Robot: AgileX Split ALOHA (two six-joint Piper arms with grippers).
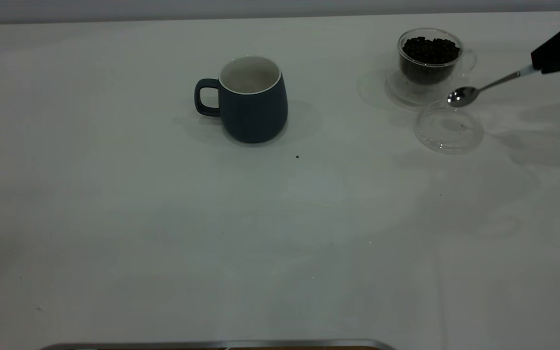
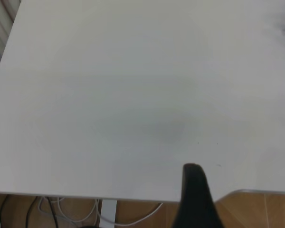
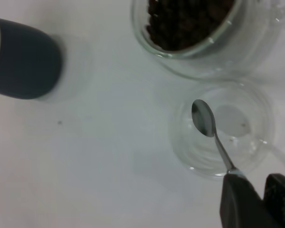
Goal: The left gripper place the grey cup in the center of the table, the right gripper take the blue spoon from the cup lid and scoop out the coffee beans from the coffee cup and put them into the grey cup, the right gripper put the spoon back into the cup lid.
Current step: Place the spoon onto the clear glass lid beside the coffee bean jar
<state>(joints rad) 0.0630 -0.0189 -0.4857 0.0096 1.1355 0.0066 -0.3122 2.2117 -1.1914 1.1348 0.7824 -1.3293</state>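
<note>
Steel spoon (image 1: 462, 95) with its pale blue handle clamped in the right gripper (image 1: 537, 64), bowl empty, held in the air just above the far rim of the clear lid (image 1: 448, 128). The right wrist view shows the same: spoon (image 3: 205, 119) over the lid (image 3: 223, 128), handle pinched between the dark gripper fingers (image 3: 237, 199).

The glass cup (image 1: 429, 56) stands just beyond the lid at far right, heaped full of coffee beans (image 1: 430, 49). The grey mug (image 1: 253, 99) stands upright near the middle of the bench (image 1: 163, 233), slightly toward the far side, handle pointing left; its white inside appears empty.

Progress, as judged: the mug is placed and the spoon is lifted off the lid. No beans show in the mug or in the spoon, but only returning the spoon to the lid seems to remain.

Pose: the right arm enters from the far right edge, gripper raised, with the spoon slanting down and leftward toward the lid and glass cup. The left arm is parked off to the left, outside the exterior view; its wrist view shows one dark finger (image 2: 195, 197) over bare bench near the edge, and that gripper is wide open.
</note>
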